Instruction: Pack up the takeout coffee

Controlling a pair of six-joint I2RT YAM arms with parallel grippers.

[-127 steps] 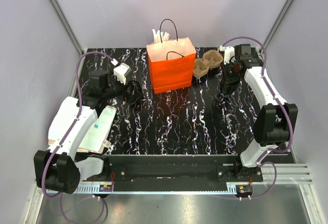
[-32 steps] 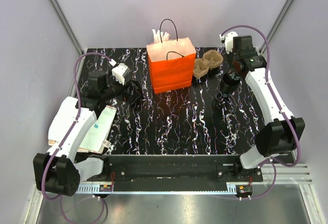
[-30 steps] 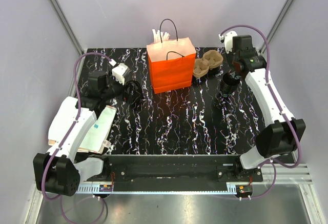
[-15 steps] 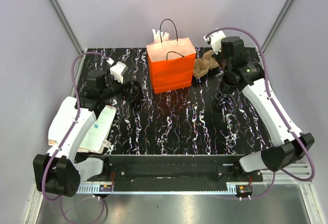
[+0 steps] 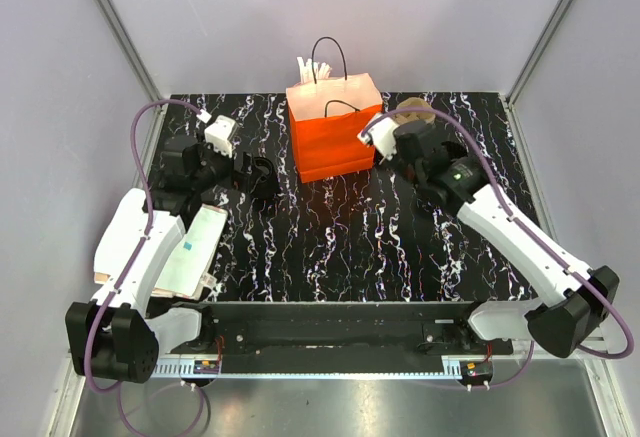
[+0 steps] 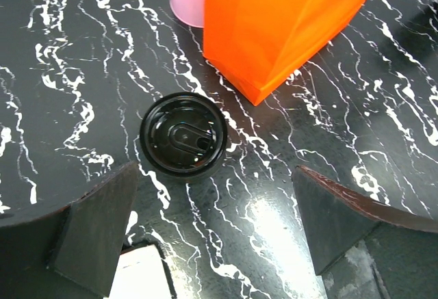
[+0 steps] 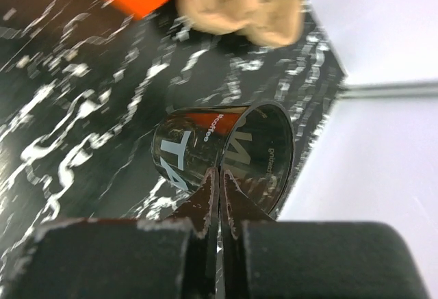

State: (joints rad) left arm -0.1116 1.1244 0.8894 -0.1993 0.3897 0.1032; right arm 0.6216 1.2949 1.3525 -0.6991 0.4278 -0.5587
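Pale lilac walls close in a black, white-veined bench (image 5: 340,227), with an orange paper bag (image 5: 335,132) standing upright at the middle of its far half. The takeout coffee (image 6: 183,140) stands upright on the bench just left of the bag's near corner, close to the bag but not touching it, its black lid facing up. The left gripper (image 6: 215,169) hovers over it with its jaws spread wide, one finger on each side of the cup and neither touching it; it holds nothing. The right arm reaches across to the bag's right side. The right gripper (image 7: 217,176) is pinched tight on the rim of a lettered black cup (image 7: 205,148), which is open-mouthed, glossy and tilted. Whether that cup touches the bench cannot be told. A brown pulp cup carrier (image 7: 239,5) lies beyond it, next to the bag near the bench's far edge.
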